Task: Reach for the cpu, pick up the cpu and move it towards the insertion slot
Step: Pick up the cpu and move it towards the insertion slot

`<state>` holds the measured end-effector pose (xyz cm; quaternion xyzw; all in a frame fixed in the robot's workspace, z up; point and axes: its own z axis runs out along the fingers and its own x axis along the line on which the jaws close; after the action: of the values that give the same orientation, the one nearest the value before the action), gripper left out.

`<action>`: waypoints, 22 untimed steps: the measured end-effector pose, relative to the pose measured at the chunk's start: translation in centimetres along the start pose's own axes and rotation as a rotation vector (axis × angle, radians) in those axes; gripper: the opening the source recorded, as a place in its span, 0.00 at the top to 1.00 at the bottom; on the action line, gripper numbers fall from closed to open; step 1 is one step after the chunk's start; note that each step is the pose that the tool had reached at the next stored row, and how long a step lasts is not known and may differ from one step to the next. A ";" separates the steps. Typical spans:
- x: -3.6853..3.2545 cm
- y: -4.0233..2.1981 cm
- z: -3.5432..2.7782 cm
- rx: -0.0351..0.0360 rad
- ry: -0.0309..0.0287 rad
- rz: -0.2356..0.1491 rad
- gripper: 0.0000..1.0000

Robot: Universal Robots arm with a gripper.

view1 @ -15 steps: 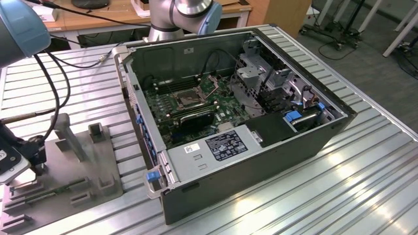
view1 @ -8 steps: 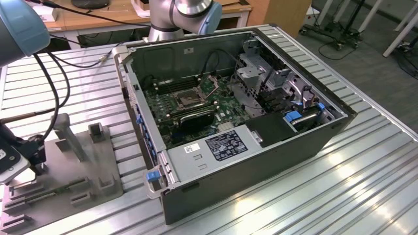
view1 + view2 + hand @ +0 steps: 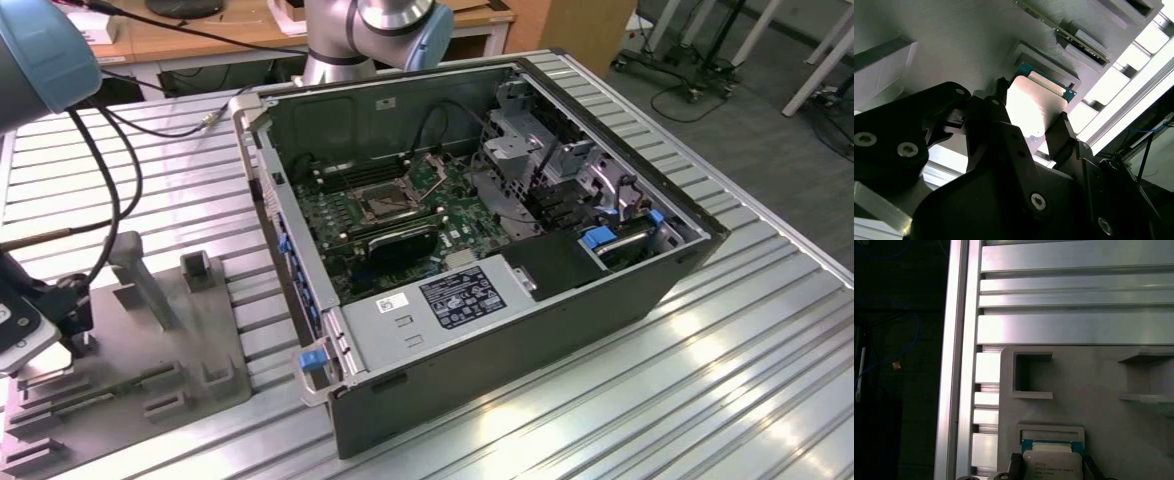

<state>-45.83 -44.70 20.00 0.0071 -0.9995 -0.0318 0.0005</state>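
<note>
Pinching the cpu [image 3: 1038, 97] between the two black fingers [image 3: 998, 114] of the tool [image 3: 1032, 102], one finger set against each of two opposite edges, with the pale silvery face turned up toward the camera in the second wrist view. Edged with a thin green border along the far side of that face. Sitting low on the grey tray [image 3: 1094, 390], just beside a raised rectangular ledge [image 3: 1051, 431], near the tray's corner and close to the ribbed aluminium bench [image 3: 1074, 325]. Lifted clear or resting on the tray: cannot tell. Followed further along the tray, in the first wrist view, by a square open pocket [image 3: 1031, 372].

Lying on the bench at the exterior view's left, the same tray, studded with upright grey posts [image 3: 138, 275], under black cables [image 3: 114, 190] hanging from the arm [image 3: 47, 50]. Standing well apart from the tray, toward the exterior view's right, an open black computer case [image 3: 534, 340] with its green board exposed. Set near the middle of that board, the socket [image 3: 380, 203]: a silvery square frame with a dark centre, beside long black memory slots [image 3: 358, 178]. Rising beyond the case, the arm's grey base [image 3: 350, 40].
</note>
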 end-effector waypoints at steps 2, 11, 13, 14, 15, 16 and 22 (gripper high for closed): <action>0.00 0.00 -0.04 0.0000 0.0000 0.000 0.45; -0.01 0.01 -0.22 0.0000 -0.0001 0.000 0.45; -0.01 0.01 -0.26 0.0000 0.0000 0.000 0.45; -0.01 0.02 -0.29 0.0000 0.0000 0.000 0.45; -0.01 0.02 -0.32 0.0000 0.0000 0.000 0.45; 0.00 0.02 -0.36 0.0001 0.0001 0.000 0.45; -0.01 0.03 -0.53 0.0000 0.0000 0.000 0.45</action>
<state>-45.82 -44.70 20.54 0.0071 -0.9995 -0.0318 0.0005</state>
